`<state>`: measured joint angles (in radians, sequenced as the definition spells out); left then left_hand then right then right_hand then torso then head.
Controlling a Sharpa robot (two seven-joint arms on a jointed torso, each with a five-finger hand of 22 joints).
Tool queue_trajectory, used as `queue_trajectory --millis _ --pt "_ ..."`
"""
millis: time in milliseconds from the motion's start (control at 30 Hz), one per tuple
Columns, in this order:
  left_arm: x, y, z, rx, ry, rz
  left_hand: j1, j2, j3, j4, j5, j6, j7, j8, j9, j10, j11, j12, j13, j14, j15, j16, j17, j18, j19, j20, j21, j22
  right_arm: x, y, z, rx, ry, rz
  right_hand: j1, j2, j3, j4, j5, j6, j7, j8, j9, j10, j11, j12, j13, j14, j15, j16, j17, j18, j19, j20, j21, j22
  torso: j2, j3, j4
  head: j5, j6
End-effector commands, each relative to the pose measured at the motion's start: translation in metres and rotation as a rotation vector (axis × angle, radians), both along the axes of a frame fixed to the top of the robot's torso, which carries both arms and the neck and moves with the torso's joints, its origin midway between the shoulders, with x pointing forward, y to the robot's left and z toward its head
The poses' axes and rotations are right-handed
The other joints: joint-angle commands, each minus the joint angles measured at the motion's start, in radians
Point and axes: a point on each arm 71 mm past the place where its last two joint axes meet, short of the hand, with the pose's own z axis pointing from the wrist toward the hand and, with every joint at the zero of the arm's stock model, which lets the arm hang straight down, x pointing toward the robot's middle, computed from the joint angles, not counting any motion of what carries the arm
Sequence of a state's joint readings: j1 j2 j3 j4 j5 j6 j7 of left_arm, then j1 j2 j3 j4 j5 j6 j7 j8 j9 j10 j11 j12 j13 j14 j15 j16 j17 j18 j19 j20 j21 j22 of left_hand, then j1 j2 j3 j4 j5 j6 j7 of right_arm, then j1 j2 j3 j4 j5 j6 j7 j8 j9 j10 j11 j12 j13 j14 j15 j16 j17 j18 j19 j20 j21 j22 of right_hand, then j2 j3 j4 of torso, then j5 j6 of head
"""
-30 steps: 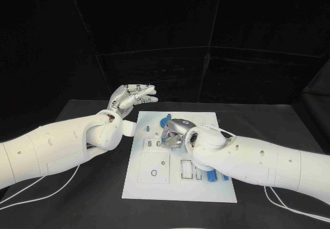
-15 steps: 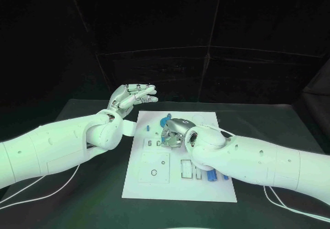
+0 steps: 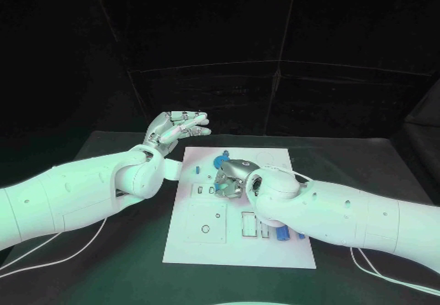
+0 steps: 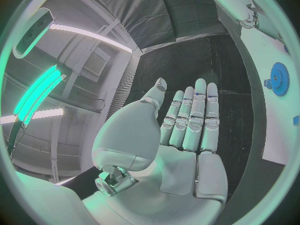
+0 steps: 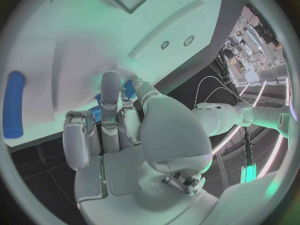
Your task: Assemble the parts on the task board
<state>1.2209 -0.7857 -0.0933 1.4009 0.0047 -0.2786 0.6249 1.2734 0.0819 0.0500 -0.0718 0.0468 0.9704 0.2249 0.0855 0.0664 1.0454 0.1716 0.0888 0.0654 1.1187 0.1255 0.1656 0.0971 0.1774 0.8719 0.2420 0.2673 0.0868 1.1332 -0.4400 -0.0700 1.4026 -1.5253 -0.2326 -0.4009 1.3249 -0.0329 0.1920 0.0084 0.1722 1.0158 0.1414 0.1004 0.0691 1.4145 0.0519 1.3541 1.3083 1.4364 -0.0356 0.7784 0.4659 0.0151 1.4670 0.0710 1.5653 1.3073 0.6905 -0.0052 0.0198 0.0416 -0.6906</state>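
White task board (image 3: 240, 244) — small blue parts (image 3: 282, 234); right robot hand (image 3: 229, 179) pinches one, left robot hand (image 3: 176, 129) empty, fingers straight.

Task board (image 3: 240, 251): white rectangular plate, flat on the table centre, long side running near to far. Its surface carries rectangular recesses and small slots; a raised square panel with a small hole sits at its near-left part.

Gear (image 4: 278, 78): blue, toothed, round, lying on the board's far part.

Small blue pieces (image 3: 198, 170): at the far-left part of the board, just beside the gear; shapes too small to tell.

Cylinder (image 3: 283, 235): blue, lying flat at the board's near-right part, lengthwise near to far. Beside it, a slimmer blue piece (image 3: 265, 230).
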Motion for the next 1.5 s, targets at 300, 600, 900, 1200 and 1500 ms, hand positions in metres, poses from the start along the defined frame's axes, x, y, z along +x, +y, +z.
queue_trajectory --millis 300,600,900,1200,1500 --pt "0.000 -0.001 0.001 -0.007 -0.003 -0.009 -0.005 0.005 -0.002 -0.007 0.003 0.004 0.005 -0.005 -0.001 0.006 0.002 -0.004 -0.001 0.005 0.001 -0.004 0.001 0.008 0.008 0.000 -0.002 -0.001 -0.003 -0.001 -0.003 -0.031 0.014 -0.010 -0.027 -0.023 -0.022 0.016 -0.029 -0.016 0.003 -0.011 0.002 -0.010 0.004 -0.010 0.054 0.001 0.010 -0.003 0.000 -0.015 0.104 0.012 0.005 0.263 0.000 0.0003 0.0002 0.002 0.000" --pt "0.001 0.000 0.001 -0.007 -0.002 -0.008 -0.005 0.005 -0.002 -0.007 0.003 0.004 0.005 -0.005 -0.001 0.006 0.002 -0.004 -0.001 0.005 0.001 -0.004 0.001 0.008 0.008 0.000 -0.002 -0.001 -0.002 -0.002 0.000 -0.005 -0.025 -0.054 -0.065 -0.041 -0.068 0.051 -0.060 -0.063 0.010 -0.032 -0.002 -0.022 0.011 -0.023 0.043 0.000 0.015 -0.002 0.001 -0.015 0.104 0.016 0.005 0.263 0.000 0.0004 -0.0002 0.001 0.002" --pt "0.001 0.000 0.001 0.001 -0.001 -0.005 -0.005 0.005 -0.003 -0.008 0.003 0.004 0.005 -0.006 -0.001 0.006 0.002 -0.005 -0.001 0.006 0.001 -0.004 0.001 0.008 0.009 0.000 -0.002 -0.002 -0.005 -0.003 0.012 0.108 -0.143 -0.035 -0.032 -0.072 -0.105 0.091 -0.059 -0.147 0.030 -0.032 -0.003 -0.034 0.028 -0.030 0.035 -0.001 0.029 0.001 0.002 -0.015 0.104 0.030 0.005 0.263 0.000 0.0013 0.0003 0.001 0.004" --pt "0.004 0.008 -0.005 0.133 0.037 0.026 -0.027 0.001 -0.015 -0.009 0.005 0.062 -0.030 0.004 0.004 0.107 -0.039 0.019 0.009 0.158 -0.049 0.053 0.045 0.010 0.118 -0.044 0.045 0.011 -0.027 -0.028 0.038 0.314 -0.212 0.195 0.027 -0.092 -0.120 0.130 -0.062 -0.172 0.036 -0.032 -0.002 -0.034 0.033 -0.027 0.034 -0.002 0.033 0.003 0.002 -0.015 0.104 0.034 0.005 0.263 -0.003 0.0001 -0.0023 0.005 0.010" --pt "0.003 0.009 -0.032 0.507 0.306 -0.158 -0.110 0.012 -0.045 0.054 0.005 0.134 -0.092 0.025 0.018 0.267 -0.112 0.080 0.055 0.394 -0.139 0.299 0.219 0.008 0.361 -0.140 0.183 0.071 -0.018 -0.091 0.084 0.393 -0.169 0.147 0.058 -0.053 -0.111 0.134 -0.022 -0.133 0.026 -0.011 0.005 -0.050 0.025 -0.044 0.017 -0.004 0.028 0.004 0.002 -0.015 0.104 0.031 0.005 0.263 -0.012 0.0025 -0.0073 0.007 0.013"
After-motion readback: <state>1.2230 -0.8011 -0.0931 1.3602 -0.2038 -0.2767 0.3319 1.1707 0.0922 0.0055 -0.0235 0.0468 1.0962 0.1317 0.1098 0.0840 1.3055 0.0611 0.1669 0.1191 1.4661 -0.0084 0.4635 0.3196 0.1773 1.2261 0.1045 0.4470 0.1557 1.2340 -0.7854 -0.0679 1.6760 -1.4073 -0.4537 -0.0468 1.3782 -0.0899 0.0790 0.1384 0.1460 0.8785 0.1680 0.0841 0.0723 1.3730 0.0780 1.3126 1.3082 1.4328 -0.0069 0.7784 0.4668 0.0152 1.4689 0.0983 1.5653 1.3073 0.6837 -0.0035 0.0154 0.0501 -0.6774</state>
